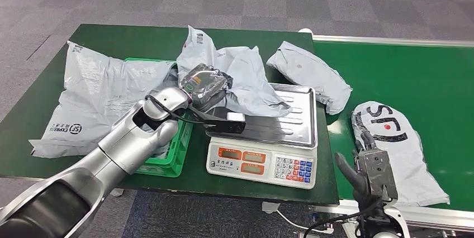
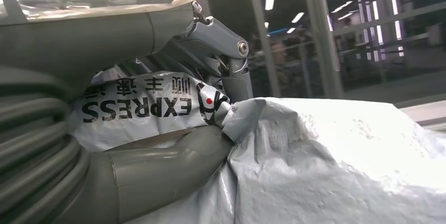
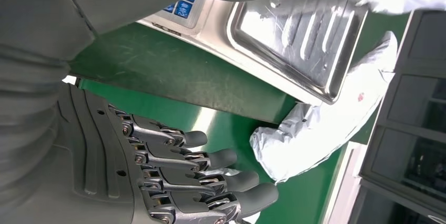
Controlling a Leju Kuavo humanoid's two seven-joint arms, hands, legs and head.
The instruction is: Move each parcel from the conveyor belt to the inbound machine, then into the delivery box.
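1. Grey parcels (image 1: 246, 76) — black SF print, small red dot.
2. Green crate (image 1: 173, 157), green table (image 1: 112, 39), brighter green conveyor belt (image 1: 425, 76).
3. White scale (image 1: 262, 162) — orange displays, blue and red keys, silver tray (image 1: 299, 118).

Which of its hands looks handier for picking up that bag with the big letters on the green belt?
The right hand, probably. It is open and sits right beside the lettered parcel on the belt. The left hand is across the scale, gripping another parcel.

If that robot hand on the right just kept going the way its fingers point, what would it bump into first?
Probably the grey parcel lying on the green conveyor belt. The right robot hand, open, points forward at it; depth is hard to judge.
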